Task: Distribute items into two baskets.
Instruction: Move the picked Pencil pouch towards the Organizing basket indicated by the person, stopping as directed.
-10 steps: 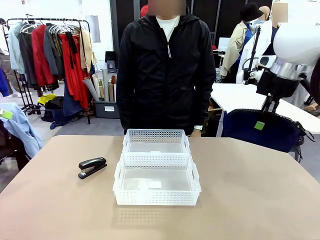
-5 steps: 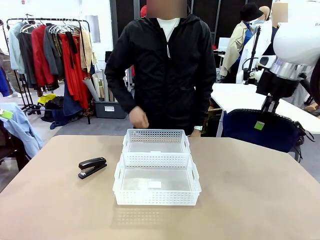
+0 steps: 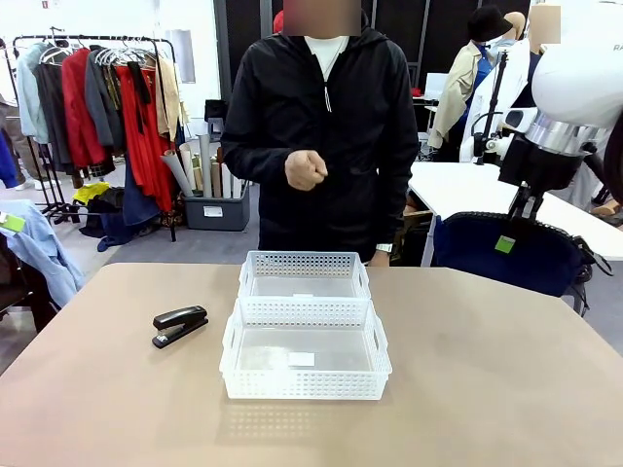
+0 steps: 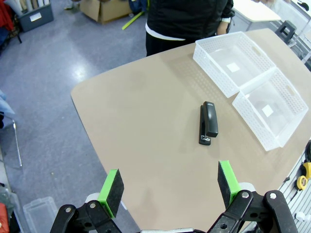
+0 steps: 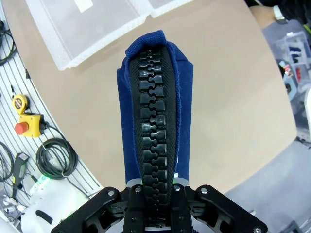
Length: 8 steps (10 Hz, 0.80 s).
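Observation:
Two white lattice baskets stand end to end at the table's middle, the far basket (image 3: pixel 304 260) nearer the person and the near basket (image 3: pixel 305 385) nearer me. A black stapler (image 3: pixel 179 325) lies on the table left of them. High at the right, my right gripper (image 3: pixel 526 206) is shut on the navy blue pouch (image 3: pixel 487 258), which hangs well above the table. In the right wrist view the pouch (image 5: pixel 155 111) stands between the fingers of the right gripper (image 5: pixel 155 187), black zipper facing the camera. My left gripper (image 4: pixel 170 187) is open high over the table, the stapler (image 4: pixel 209 122) far below it.
A person in a black jacket stands at the far side behind the baskets, one fist (image 3: pixel 306 169) raised at chest height. A clothes rack (image 3: pixel 107 97) and another table (image 3: pixel 467 190) are farther back. Bare tabletop (image 3: pixel 487 370) lies right of the baskets.
The person's hand rose from beside the far basket to chest height. Both arms, the pouch and the stapler stayed where they were.

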Available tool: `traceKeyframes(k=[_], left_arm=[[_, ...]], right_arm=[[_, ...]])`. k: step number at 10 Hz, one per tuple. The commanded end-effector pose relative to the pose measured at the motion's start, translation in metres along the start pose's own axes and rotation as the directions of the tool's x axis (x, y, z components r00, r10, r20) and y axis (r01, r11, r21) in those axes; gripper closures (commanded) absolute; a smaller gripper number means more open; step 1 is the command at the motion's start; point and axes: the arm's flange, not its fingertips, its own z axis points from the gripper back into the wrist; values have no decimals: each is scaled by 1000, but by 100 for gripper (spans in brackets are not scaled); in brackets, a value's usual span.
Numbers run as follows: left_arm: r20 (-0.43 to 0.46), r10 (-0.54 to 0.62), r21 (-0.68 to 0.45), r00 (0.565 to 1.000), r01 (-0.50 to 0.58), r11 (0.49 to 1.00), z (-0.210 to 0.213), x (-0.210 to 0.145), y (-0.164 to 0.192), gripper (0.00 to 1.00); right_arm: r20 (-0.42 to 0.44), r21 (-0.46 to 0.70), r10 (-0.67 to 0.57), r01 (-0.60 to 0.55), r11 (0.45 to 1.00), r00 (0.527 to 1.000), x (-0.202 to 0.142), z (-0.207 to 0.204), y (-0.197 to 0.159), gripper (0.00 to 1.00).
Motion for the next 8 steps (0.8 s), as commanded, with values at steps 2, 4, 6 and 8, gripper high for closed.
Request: traceKeyframes(k=[2,4,6,8], left_arm=[[26,-14,-15,1000,15,1000,-1,-1,2,0],[26,-14,-15,1000,15,1000,-1,-1,2,0],[26,-14,-15,1000,15,1000,-1,-1,2,0],[26,-14,-15,1000,15,1000,-1,-1,2,0]], right_arm=[[10,-14,15,-15,1000,1000,0,1,-3,100],[10,-14,15,-15,1000,1000,0,1,-3,100],[10,-14,15,-15,1000,1000,0,1,-3,100],[10,-14,15,-15,1000,1000,0,1,-3,100]])
